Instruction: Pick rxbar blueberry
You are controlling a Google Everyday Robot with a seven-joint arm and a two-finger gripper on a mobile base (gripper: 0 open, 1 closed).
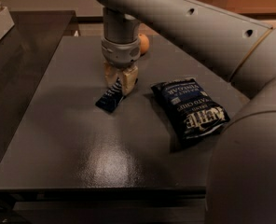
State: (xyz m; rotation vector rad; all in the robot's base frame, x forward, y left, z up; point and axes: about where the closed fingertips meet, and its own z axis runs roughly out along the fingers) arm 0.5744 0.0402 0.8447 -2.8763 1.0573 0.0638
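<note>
rxbar blueberry [109, 100] slants lower-left to upper-right, upper end pinched by hand [120, 82]

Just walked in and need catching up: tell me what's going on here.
The robot's arm reaches down over the dark table, and its gripper is clamped on the upper end of the rxbar blueberry, whose lower end rests on the table. It is not lifted yet. A chip bag lies beside it, an orange behind the arm.

Possibly an office kitchenette, dark table [82, 139], chip bag [190, 109], orange [143, 44], tool [120, 85] gripping rxbar blueberry [107, 99]
</note>
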